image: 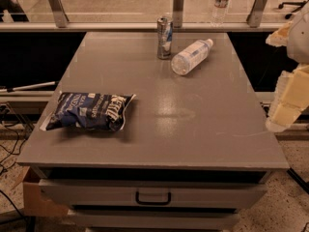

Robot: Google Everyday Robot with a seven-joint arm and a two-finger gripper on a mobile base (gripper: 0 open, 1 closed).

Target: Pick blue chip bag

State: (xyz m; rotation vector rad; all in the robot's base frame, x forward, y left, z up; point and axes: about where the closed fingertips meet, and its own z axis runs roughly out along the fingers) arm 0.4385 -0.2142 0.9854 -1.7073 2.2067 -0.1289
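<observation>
The blue chip bag [89,111] is dark navy foil with white lettering and lies flat on the left front part of the grey table top [193,124]. My gripper [287,105] shows at the right edge of the view as pale yellowish padded parts, off the table's right side and far from the bag. Nothing is seen in it.
A slim silver-blue can [164,37] stands upright at the table's back middle. A clear plastic water bottle [191,56] lies on its side just right of it. Another bottle [221,3] stands behind the glass rail. A drawer with a handle [153,197] is below the front edge.
</observation>
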